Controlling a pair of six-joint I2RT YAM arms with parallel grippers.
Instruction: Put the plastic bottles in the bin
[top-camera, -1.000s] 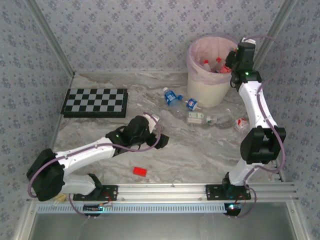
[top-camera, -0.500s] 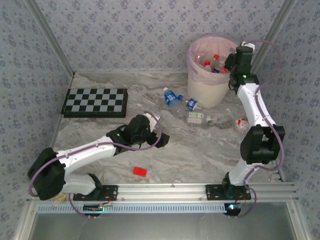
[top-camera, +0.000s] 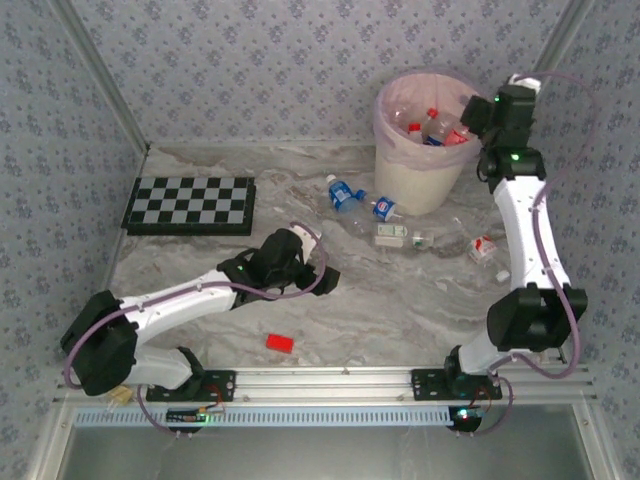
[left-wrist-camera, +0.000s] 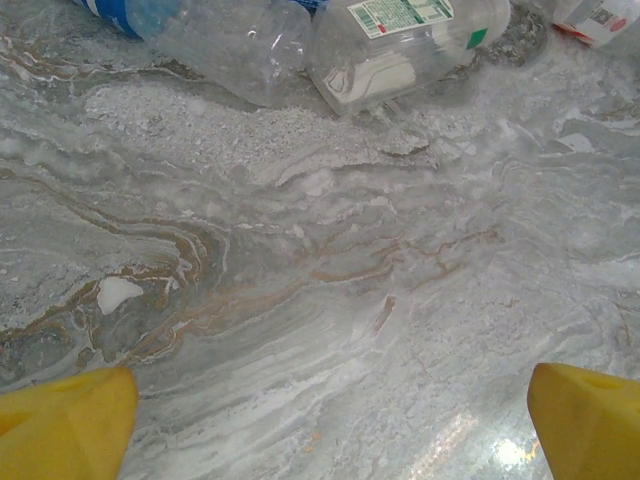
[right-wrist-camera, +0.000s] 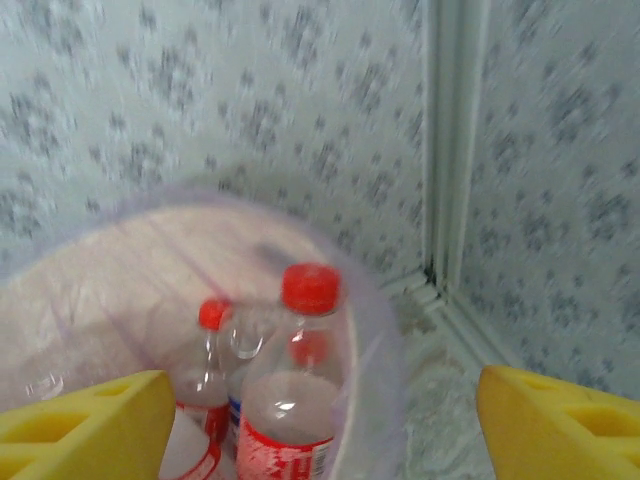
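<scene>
Sitting in one bin (top-camera: 412, 186), several plastic bottles (top-camera: 433, 126); left tool (left-wrist-camera: 330, 410) and right tool (right-wrist-camera: 320, 415) both spread apart.

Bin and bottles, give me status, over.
Right gripper jaws open, empty, at the bin rim. Left gripper jaws open, low over bare table. Several bottles in the bin, loose bottles on the table beside it. Nothing blocking.

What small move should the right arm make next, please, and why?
Probably draw the right tool back from the bin and down toward the red-labelled bottle, which lies nearest on the table. Its jaws stand open with nothing between them, bottles already lie in the bin below, and several more remain on the table.
</scene>
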